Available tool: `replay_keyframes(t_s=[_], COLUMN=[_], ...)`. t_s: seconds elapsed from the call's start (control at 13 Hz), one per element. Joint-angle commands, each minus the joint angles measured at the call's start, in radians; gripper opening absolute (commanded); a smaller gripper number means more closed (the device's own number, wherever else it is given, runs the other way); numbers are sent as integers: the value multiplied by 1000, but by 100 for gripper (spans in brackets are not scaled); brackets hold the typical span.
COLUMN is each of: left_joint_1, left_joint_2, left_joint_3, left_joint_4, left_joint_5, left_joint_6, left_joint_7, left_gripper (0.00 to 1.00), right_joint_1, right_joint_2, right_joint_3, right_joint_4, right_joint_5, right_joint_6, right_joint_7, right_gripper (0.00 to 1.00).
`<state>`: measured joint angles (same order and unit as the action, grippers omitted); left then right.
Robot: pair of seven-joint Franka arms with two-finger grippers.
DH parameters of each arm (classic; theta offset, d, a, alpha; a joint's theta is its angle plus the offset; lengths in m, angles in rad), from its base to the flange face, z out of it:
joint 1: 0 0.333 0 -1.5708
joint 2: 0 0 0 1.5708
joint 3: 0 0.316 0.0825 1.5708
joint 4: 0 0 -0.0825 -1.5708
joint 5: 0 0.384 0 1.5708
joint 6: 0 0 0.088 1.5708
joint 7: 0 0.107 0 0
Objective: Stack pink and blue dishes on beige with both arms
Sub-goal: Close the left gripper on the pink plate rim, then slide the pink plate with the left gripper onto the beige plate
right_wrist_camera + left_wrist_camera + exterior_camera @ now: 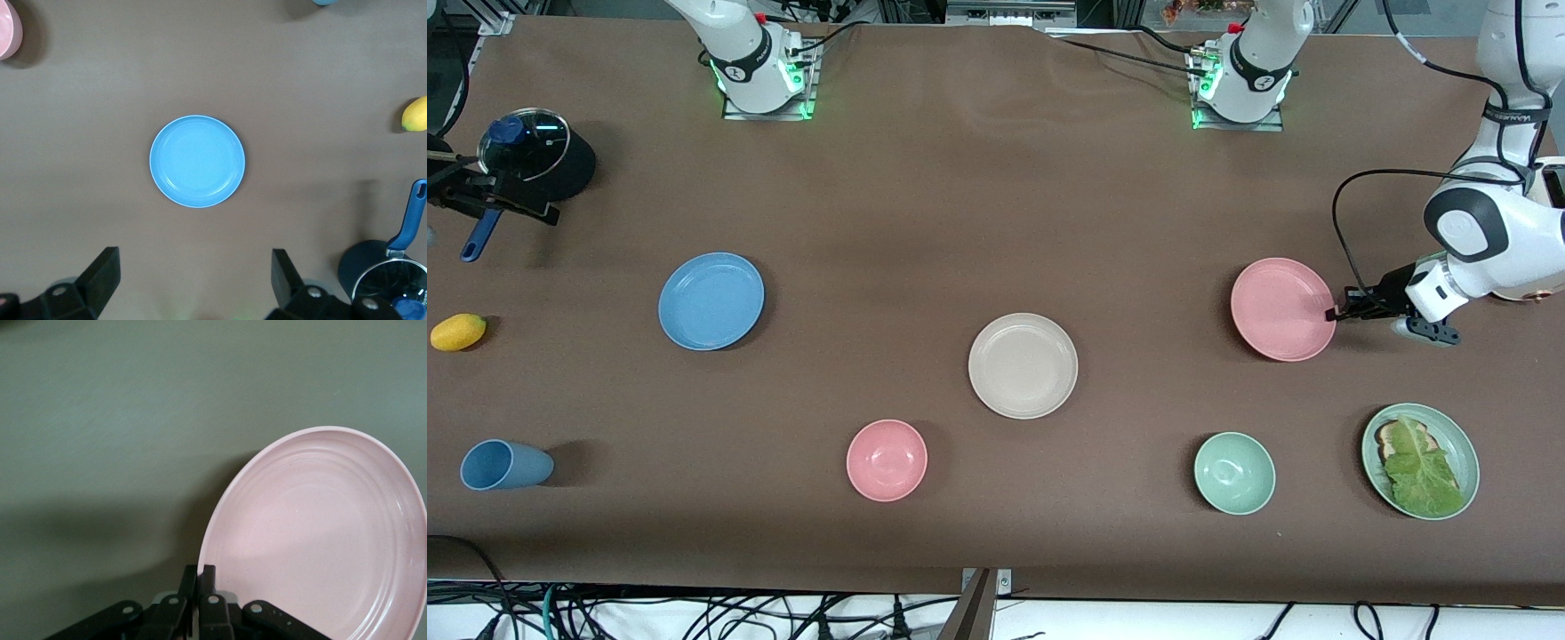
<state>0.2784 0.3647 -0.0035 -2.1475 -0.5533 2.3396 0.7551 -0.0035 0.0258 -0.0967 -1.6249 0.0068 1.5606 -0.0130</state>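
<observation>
The pink plate (1280, 307) lies toward the left arm's end of the table. My left gripper (1332, 314) is shut on its rim at the edge nearest that end. In the left wrist view the fingers (208, 577) pinch the rim of the pink plate (320, 533). The blue plate (711, 300) lies flat toward the right arm's end. My right gripper (195, 257) hangs high over the table beside the blue plate (197, 161), open wide and empty; it shows at the left edge of the front view. The beige plate (1023, 365) sits bare in the middle, nearer the front camera than both plates.
A pink bowl (887, 460), a green bowl (1234, 473) and a green plate (1469, 449) with lettuce on toast stand along the front. At the right arm's end are a tipped blue cup (505, 465), a yellow fruit (458, 332) and a lidded pot (525, 142).
</observation>
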Motion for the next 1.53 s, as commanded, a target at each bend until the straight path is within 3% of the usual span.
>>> replay_keyframes(t_s=[0.0, 0.15, 0.46, 0.77, 0.92, 1.15, 1.46], left_joint_1=[-34, -33, -38, -38, -50, -120, -234], left_joint_2=[-73, -99, -104, -99, -83, -49, 6], left_joint_3=[-64, -139, -260, -400, -456, -460, -458], left_joint_4=[12, 38, 67, 129, 155, 199, 265], left_joint_5=[94, 229, 285, 467, 472, 545, 559], left_joint_6=[-19, -19, -19, -20, -20, -20, -22], left_joint_7=[-203, -388, -615, -943, -1060, -1222, -1408], left_gripper=[0, 0, 0, 0, 0, 0, 0], right_joint_1=[2, 2, 2, 2, 2, 2, 2], right_joint_2=[-23, -23, -23, -23, -23, -23, -23], right_joint_3=[-5, -5, -5, -5, -5, -5, -5], right_joint_4=[-9, -9, -9, -9, -9, -9, -9], right_joint_5=[10, 10, 12, 10, 12, 12, 12], right_joint_6=[-11, -11, -11, -11, -11, -11, -11], right_joint_7=[-7, -7, -7, -7, -7, -7, -7], right_gripper=[100, 100, 100, 100, 100, 100, 100])
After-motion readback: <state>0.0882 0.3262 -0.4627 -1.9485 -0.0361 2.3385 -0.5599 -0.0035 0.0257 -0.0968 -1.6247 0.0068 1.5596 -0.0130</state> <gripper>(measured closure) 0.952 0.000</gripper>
